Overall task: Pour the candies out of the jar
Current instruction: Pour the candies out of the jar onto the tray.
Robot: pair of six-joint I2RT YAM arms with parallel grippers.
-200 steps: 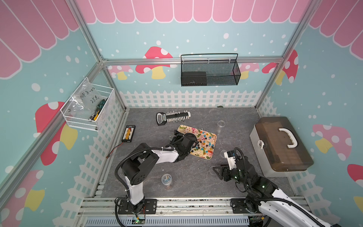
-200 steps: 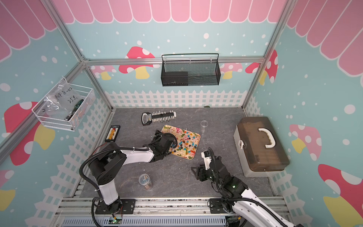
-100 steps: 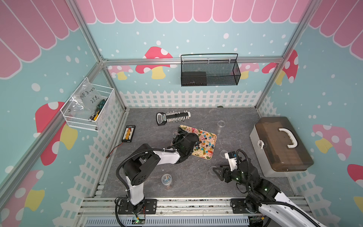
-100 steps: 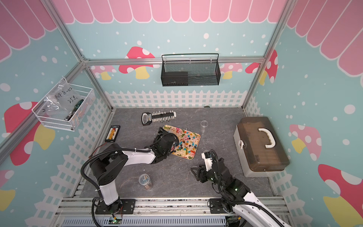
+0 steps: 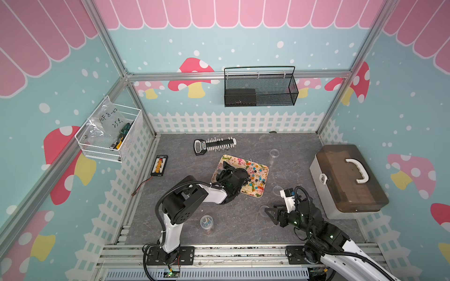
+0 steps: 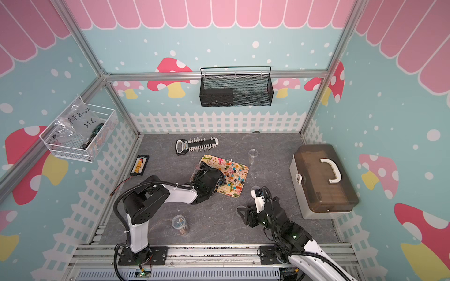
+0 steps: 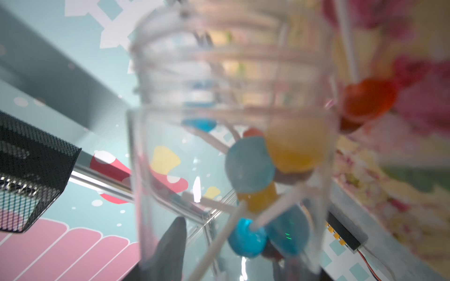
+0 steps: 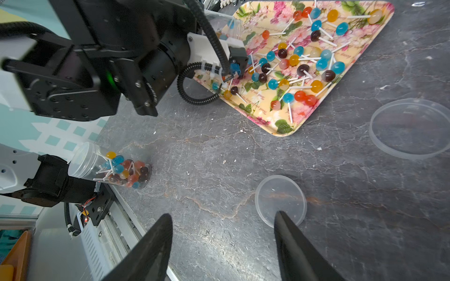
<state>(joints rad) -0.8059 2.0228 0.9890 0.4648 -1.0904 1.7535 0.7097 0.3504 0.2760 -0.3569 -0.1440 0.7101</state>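
Two grippers: the left gripper [image 5: 227, 171] is clamped on the clear jar [image 7: 231, 146]; the right gripper [image 8: 222, 216] hangs with jaws apart over the desk [image 5: 243, 231], holding nothing, one tip just beside a small clear lid [image 8: 280, 199].
Jar: tipped over the floral tray [image 8: 280, 129], threaded mouth toward the tray's surface.
Candies in jar [image 7: 250, 165]: a handful of blue and orange heads are bunched against one wall, white sticks crossed.
Candies on tray [image 8: 292, 60]: most lie scattered across the middle, none seen on the desk.
Step in hand: emptying the last few, by my reading.
Doing it well: lift the base end higher so the mouth points down, and roll or shake the wrist gently, since crossed sticks probably bridge the neck.
Mouth position: keep it low and inside the tray's rim so round heads do not roll off.
Grip: hold firm; the smooth plastic may slip while shaken.
Second jar [image 8: 114, 167]: upright near the left arm's base, holding candies, well apart from the tray.
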